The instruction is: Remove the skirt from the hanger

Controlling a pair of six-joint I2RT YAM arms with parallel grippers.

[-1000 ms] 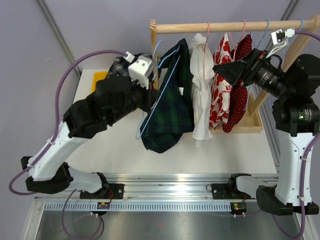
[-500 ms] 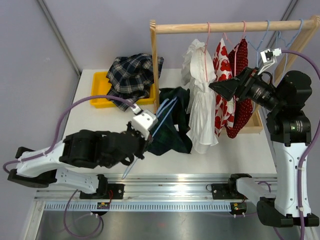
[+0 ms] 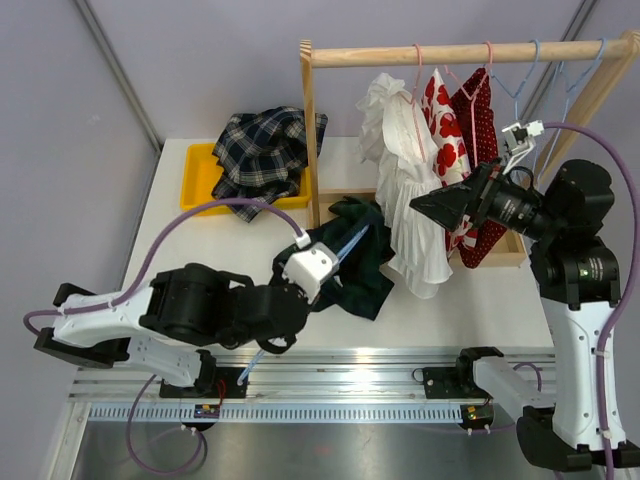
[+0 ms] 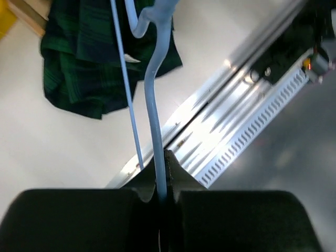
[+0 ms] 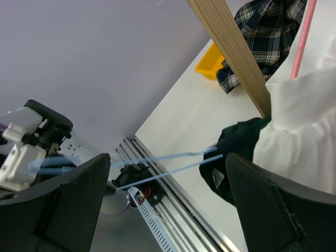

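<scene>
The dark green plaid skirt (image 3: 352, 268) lies crumpled on the white table beside the rack's left post. It also shows in the left wrist view (image 4: 89, 68) and the right wrist view (image 5: 236, 152). A light blue hanger (image 3: 345, 245) runs from above the skirt toward the near rail; its far end is free, above the cloth. My left gripper (image 4: 161, 181) is shut on the hanger's thick bar (image 4: 153, 115), well above the near part of the table. My right gripper (image 3: 440, 205) is open and empty, in the air in front of the hanging clothes, its jaws wide apart (image 5: 168, 210).
A wooden rack (image 3: 430, 52) holds a white garment (image 3: 405, 200), a red heart-print garment (image 3: 455, 140) and empty blue hangers (image 3: 530, 80). A yellow bin (image 3: 200, 170) with a plaid cloth (image 3: 265, 150) sits at the back left. A metal rail (image 3: 350, 365) runs along the near edge.
My left arm has pulled the hanger and skirt off the rack, down and toward the near edge; the skirt now rests on the table. My right gripper has dropped slightly and shifted left.
</scene>
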